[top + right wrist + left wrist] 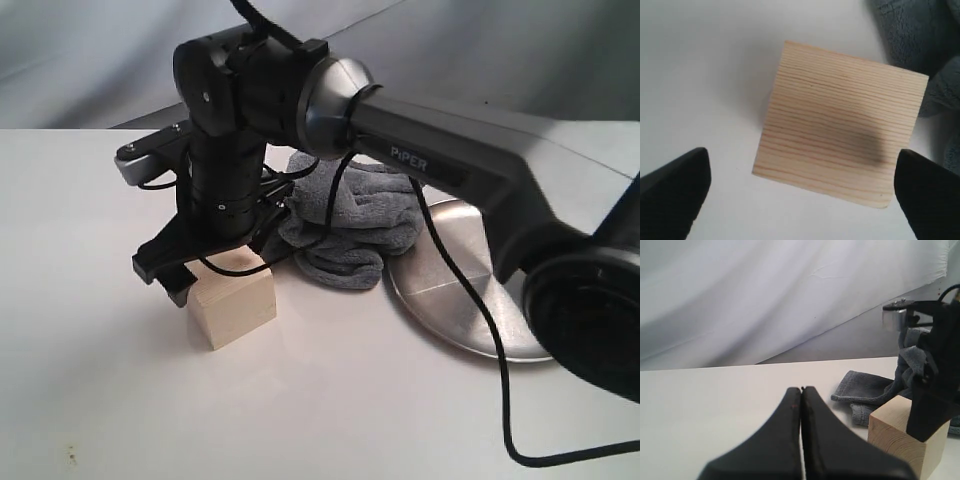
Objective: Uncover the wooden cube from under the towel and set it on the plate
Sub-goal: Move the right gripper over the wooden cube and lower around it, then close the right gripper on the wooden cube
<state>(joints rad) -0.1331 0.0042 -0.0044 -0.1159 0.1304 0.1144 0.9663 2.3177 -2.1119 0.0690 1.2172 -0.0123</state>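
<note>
The wooden cube (235, 300) stands uncovered on the white table, just left of the crumpled blue-grey towel (345, 225). My right gripper (215, 262) hangs right over the cube, open, a finger on either side and neither touching it. From the right wrist the cube (840, 135) fills the space between the spread jaws of the right gripper (802, 165), with the towel (910, 30) beside it. The steel plate (460, 290) lies right of the towel, partly under it. My left gripper (801, 390) is shut and empty, well above the table, with the cube (905, 435) and towel (865, 387) off to one side.
The right arm (460, 160) stretches over the plate and towel, its black cable (470, 300) drooping across the plate. A white backdrop (765, 300) hangs behind the table. Bare tabletop (100, 380) lies left of and in front of the cube.
</note>
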